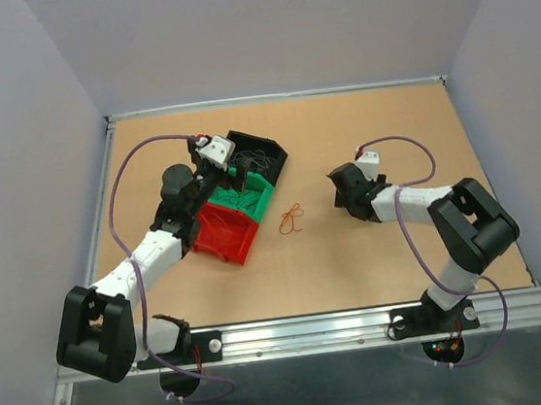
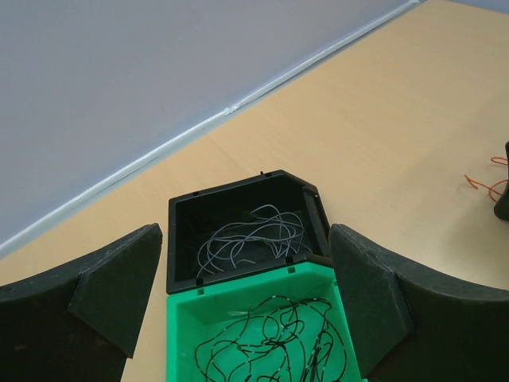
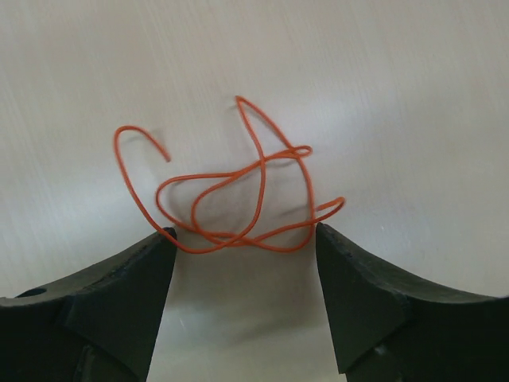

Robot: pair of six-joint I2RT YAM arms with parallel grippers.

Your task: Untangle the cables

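Orange wire (image 3: 238, 191) loose on the table (image 1: 389, 130), right of the green bin (image 2: 176, 334), with the right gripper (image 3: 245, 235) spread wide over it.

The wire looks hair-thin, nearly weightless and springy, so it will likely slip or flick. The best hold is probably low, where several loops cross between the fingertips, not at a free end. Nothing is pinched yet. The left gripper (image 2: 245, 239) hangs wide and empty above the green bin, which holds a dark wire (image 2: 278, 342). The black bin (image 2: 171, 239) just beyond holds a grey wire (image 2: 246, 239).
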